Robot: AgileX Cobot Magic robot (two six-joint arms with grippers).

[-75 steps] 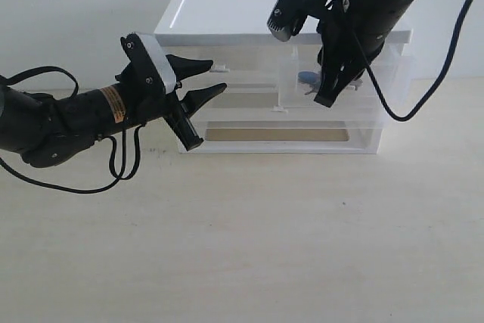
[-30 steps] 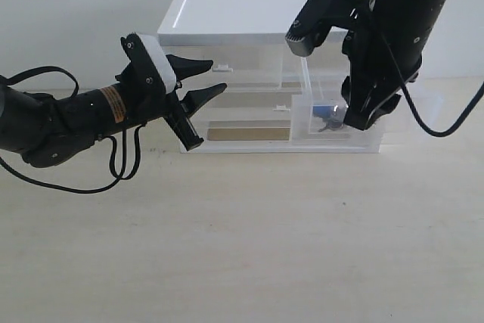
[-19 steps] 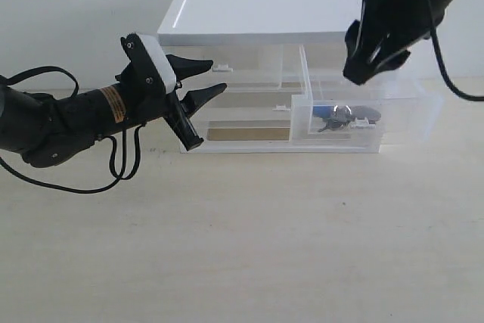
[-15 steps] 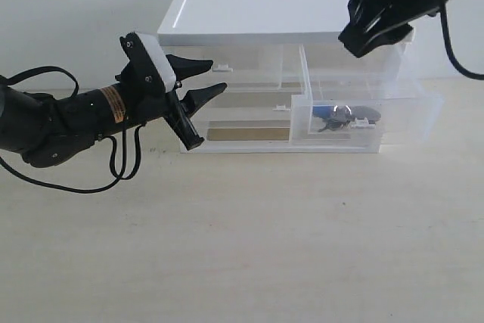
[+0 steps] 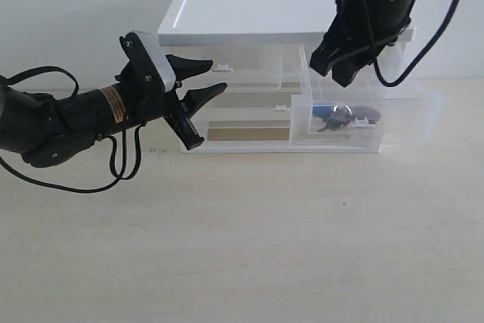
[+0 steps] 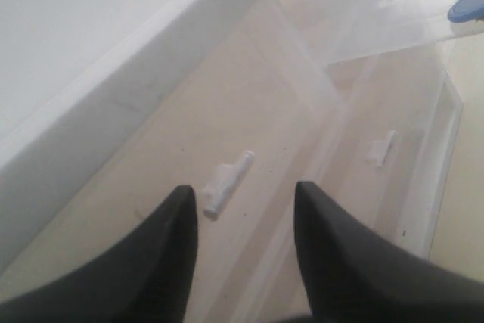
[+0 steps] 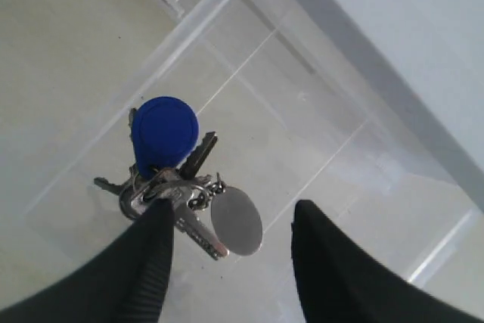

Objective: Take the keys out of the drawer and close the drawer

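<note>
Keys (image 7: 172, 187) lie in the pulled-out drawer (image 5: 412, 115) directly below the right hand (image 5: 336, 71), spread and empty; left hand (image 5: 218, 76), likewise spread, is well apart.

A pale beige tabletop (image 5: 242, 247), perhaps faintly wood-grained, runs back to a plain white wall (image 5: 76, 5) under soft, even light.

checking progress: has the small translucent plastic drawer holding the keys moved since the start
Yes. The translucent plastic drawer has slid forward, out from under the white unit's flat top.
</note>
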